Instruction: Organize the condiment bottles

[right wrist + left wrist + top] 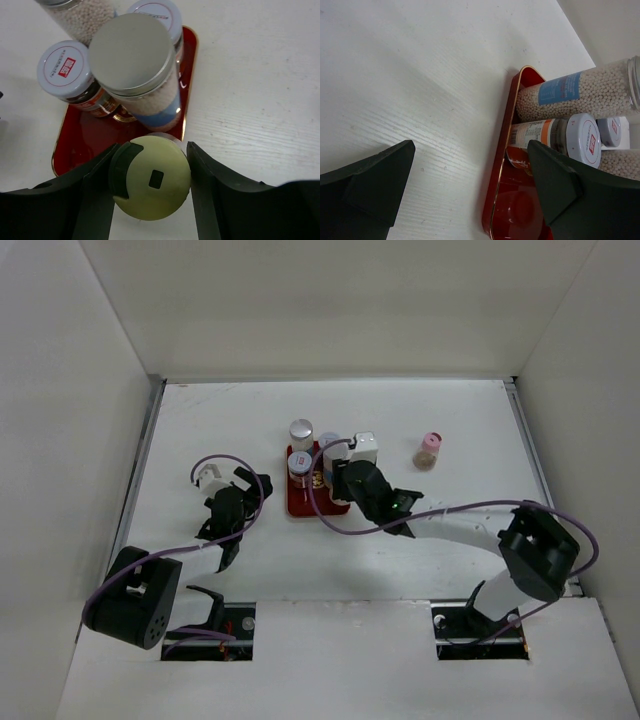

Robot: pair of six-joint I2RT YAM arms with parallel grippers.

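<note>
- Labels first: the white-capped bottle (pixel 65 67) has a red square logo on its lid. The left wrist view shows an orange-and-white label with a barcode on its side, but the print is too small for me to read.
- A second white-capped bottle (pixel 159 14) at the tray's far end carries a similar red mark, also unreadable.
- The tall silver-capped bottle (pixel 134 52) is full of white beads and wears a blue label with fine print I cannot make out.
- Another bead-filled bottle (pixel 80 17) stands at the far left, its cap cut off in the right wrist view.
- These four stand upright and packed close together in the red tray (pixel 75 145), which has a gold rim.
- The right jaws are clamped on the pale-yellow-capped bottle (pixel 150 182), one finger on each side of its cap.
- That bottle is over the tray's near right edge, just beside the silver-capped bottle. I cannot tell whether its base rests in the tray.
- The left jaws are spread wide with nothing between them, over bare worktop (pixel 450 420) just left of the tray.
- The pink-capped bottle (pixel 430 450) stands alone on the worktop, to the right of the tray and well apart from it.
- For room to move, open worktop lies left of the tray, beyond it and to the right around the pink-capped bottle.
- White walls (pixel 60 390) close in three sides.
- The right arm and its purple cable (pixel 560 510) stretch from the tray back to its base.
</note>
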